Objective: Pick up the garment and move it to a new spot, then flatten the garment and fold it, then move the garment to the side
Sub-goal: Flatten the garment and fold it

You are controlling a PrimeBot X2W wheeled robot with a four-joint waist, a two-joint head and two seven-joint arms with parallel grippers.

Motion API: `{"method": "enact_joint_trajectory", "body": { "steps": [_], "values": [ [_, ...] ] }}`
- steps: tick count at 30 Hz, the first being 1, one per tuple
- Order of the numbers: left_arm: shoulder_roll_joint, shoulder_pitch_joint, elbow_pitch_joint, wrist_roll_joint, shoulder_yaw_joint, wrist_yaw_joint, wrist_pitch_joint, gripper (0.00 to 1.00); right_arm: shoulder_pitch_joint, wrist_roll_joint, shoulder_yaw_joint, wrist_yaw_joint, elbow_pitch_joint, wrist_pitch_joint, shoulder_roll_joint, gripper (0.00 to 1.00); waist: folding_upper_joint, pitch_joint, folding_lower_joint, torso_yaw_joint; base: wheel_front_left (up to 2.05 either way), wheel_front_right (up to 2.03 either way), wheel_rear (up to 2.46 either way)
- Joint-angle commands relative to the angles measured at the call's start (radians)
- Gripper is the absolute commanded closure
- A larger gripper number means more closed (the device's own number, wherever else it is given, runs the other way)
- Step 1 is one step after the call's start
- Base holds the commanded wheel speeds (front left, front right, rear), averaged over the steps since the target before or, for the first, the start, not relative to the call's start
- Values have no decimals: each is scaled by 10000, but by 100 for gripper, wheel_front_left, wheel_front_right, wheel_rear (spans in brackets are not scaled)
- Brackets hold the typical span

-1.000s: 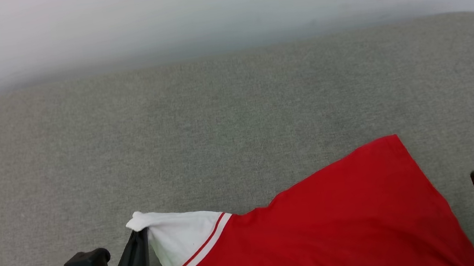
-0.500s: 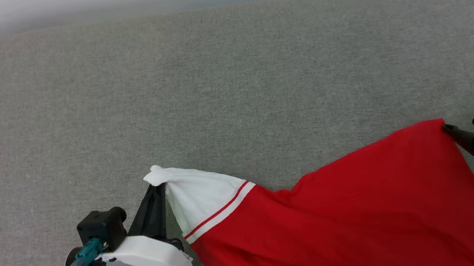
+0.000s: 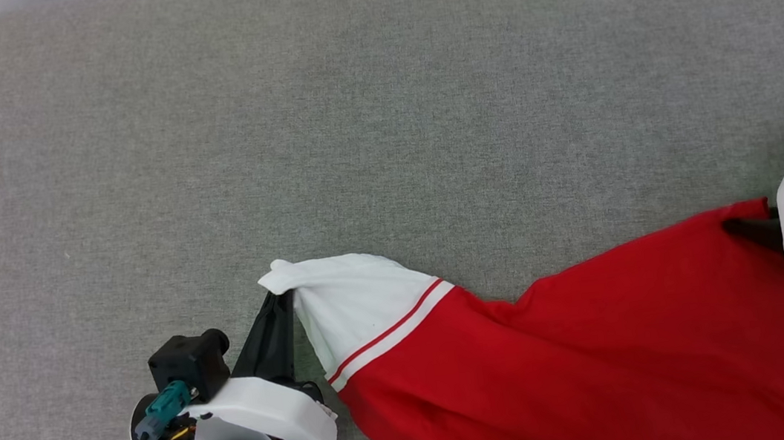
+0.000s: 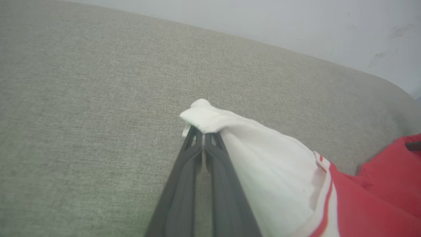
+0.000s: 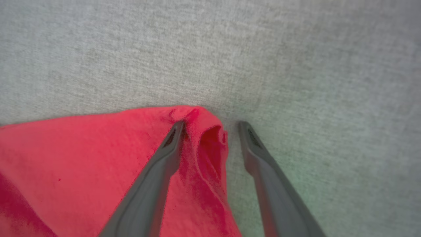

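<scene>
Left gripper [image 4: 199,131]: clamped shut on the very tip of the white sleeve end [image 4: 210,117], which bunches over its fingertips.
Right gripper [image 5: 211,124]: jaws apart, straddling the red corner [image 5: 210,144]. One finger lies on the cloth and the other on bare cushion just beside the edge. Nothing is pinched yet.
Garment [image 3: 567,363]: runs from one gripper to the other over the grey cushion [image 3: 352,142], with its bulk on the robot's side of both.
Risk at the right gripper: only a small puckered fold sits between the fingers. Closing could catch one thin layer or slip off the edge, and the corner would then drop on the lift.
Risk at the left gripper: the hold is shallow, so a pull away from the right gripper may tug the sleeve free.
Risk in the spread: a sleeve is held on one side and a body corner on the other, so the cloth will likely twist rather than lie flat.
</scene>
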Motion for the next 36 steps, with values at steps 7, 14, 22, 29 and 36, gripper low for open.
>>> {"method": "enact_joint_trajectory", "body": {
  "steps": [7, 14, 22, 29, 36],
  "values": [
    [186, -30, 191, -231, 321, 19, -158, 100, -44, 599, 580, 14, 674, -380, 241, 100, 0, -417, -1, -220, 0, 0, 0],
    [756, -858, 191, -256, 782, -3, 163, 100, -898, 251, 301, 12, 536, -1907, 58, 100, 0, -921, -1, -655, 0, 0, 0],
    [1248, -3419, 1064, -298, 1171, -343, 664, 100, -1974, -861, -431, 9, 783, -3478, 570, 100, 0, -1165, -1, -1237, 0, 0, 0],
    [1298, -6429, 2724, -106, 1212, -764, 596, 100, -3756, -2129, -1143, 9, 1058, -5044, 1025, 100, 0, -827, -1, -1477, 0, 0, 0],
    [1438, -9514, 4614, 184, 1376, -1023, 166, 100, -6047, -3023, -1705, 6, 1563, -6099, 1268, 100, 0, -268, -1, -1598, 0, 0, 0]
  ]
}}
